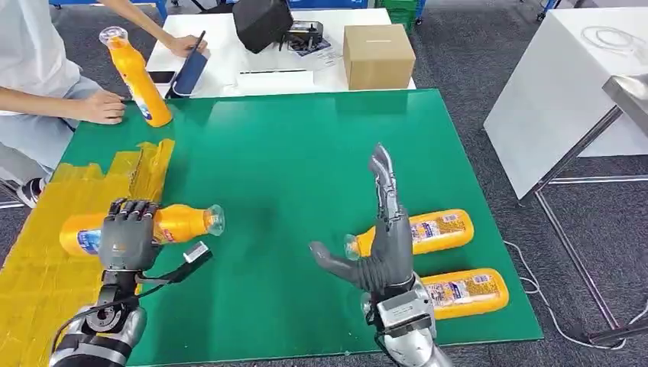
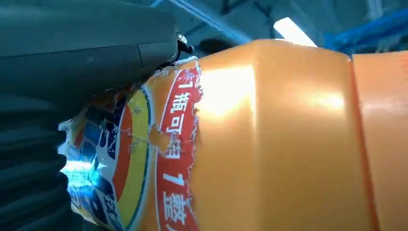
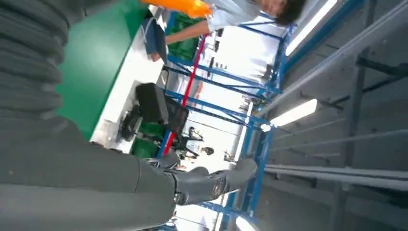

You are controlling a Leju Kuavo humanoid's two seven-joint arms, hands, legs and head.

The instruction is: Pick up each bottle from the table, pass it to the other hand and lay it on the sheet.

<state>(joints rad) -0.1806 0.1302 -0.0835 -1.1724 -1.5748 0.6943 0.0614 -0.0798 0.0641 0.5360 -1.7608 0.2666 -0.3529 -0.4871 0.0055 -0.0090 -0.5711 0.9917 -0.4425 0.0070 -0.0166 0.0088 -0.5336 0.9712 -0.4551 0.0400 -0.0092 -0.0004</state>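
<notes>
Over the green table [image 1: 306, 153], the left hand [image 1: 126, 233] grips a bottle [image 1: 179, 223].

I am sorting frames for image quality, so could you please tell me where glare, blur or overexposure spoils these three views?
Head view: evenly lit, sharp, soft sheen on the green table mat. Left wrist view: the orange plastic bottle held by the left hand sits so close that it looks soft, with bright glare patches. Right wrist view: ceiling strip lights and the bright background blow out; the open right hand is dim, slightly blurred.
</notes>
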